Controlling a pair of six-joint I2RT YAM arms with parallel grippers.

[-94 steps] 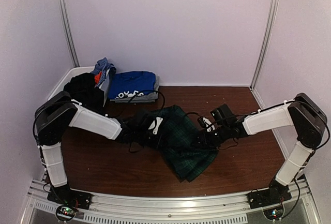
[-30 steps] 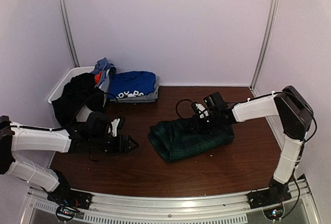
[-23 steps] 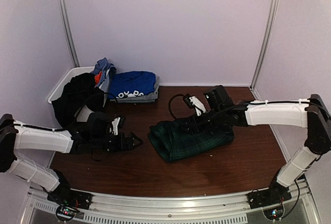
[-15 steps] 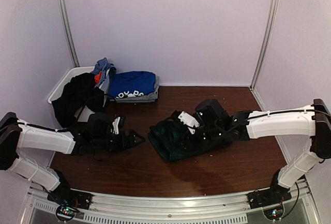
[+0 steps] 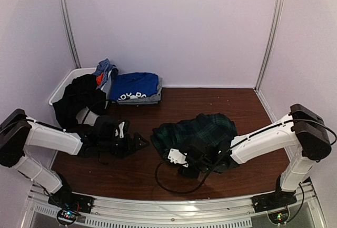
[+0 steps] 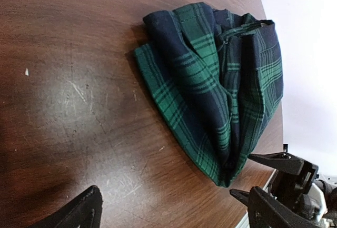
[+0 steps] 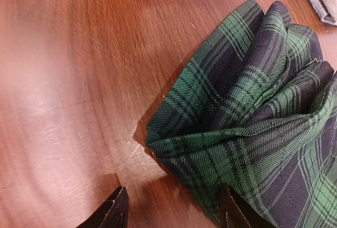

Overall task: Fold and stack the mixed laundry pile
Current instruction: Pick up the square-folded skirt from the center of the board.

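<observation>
A dark green tartan skirt (image 5: 197, 130) lies folded in a bunched wedge on the brown table (image 5: 131, 178). My left gripper (image 5: 140, 142) rests low just left of the skirt, open wide with only bare wood between its fingers (image 6: 84, 213); ahead of it the left wrist view shows the skirt (image 6: 221, 80). My right gripper (image 5: 185, 166) sits at the skirt's near-left corner, open. In the right wrist view the skirt (image 7: 253, 117) has its corner between the jaws, and one fingertip (image 7: 234, 213) meets the cloth's edge. A royal-blue T-shirt (image 5: 136, 87) lies folded at the back left.
A white basket (image 5: 62, 87) at the back left holds a black garment (image 5: 81, 99) and a multicoloured piece (image 5: 105, 70). The blue shirt rests on a grey folded piece (image 5: 152, 99). Purple walls close in the table's back and sides. A black cable (image 5: 163, 183) loops by the right wrist.
The right arm has swung from behind the skirt round to its near-left corner, and its jaws have widened. The left gripper has opened wider and edged right towards the skirt.
</observation>
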